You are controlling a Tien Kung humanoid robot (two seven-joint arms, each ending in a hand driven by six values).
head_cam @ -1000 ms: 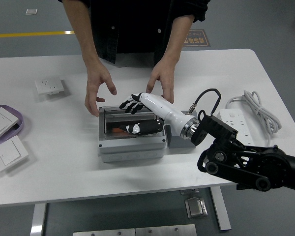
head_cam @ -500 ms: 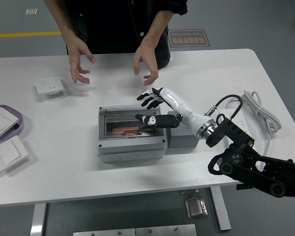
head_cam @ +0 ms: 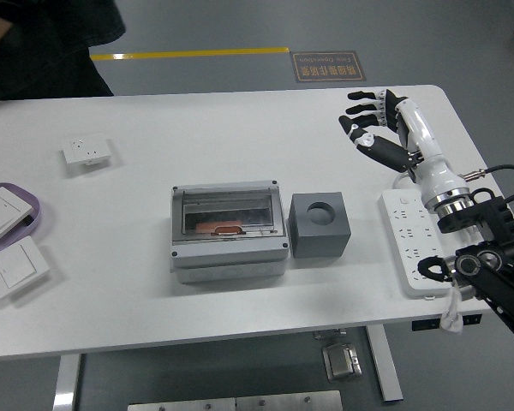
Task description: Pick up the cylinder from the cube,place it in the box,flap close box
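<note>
Flap down on the box at centre frame, cube socket empty, looks finished, and the right hand hovers upper right, fingers spread, holding nothing.

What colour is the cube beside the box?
Dark grey cube, with a round hole on top; head view.

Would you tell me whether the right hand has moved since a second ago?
Yes. The right hand was over the box; it has pulled back right and away, open, beyond the cube.

One box, one cube, two switches.
</note>
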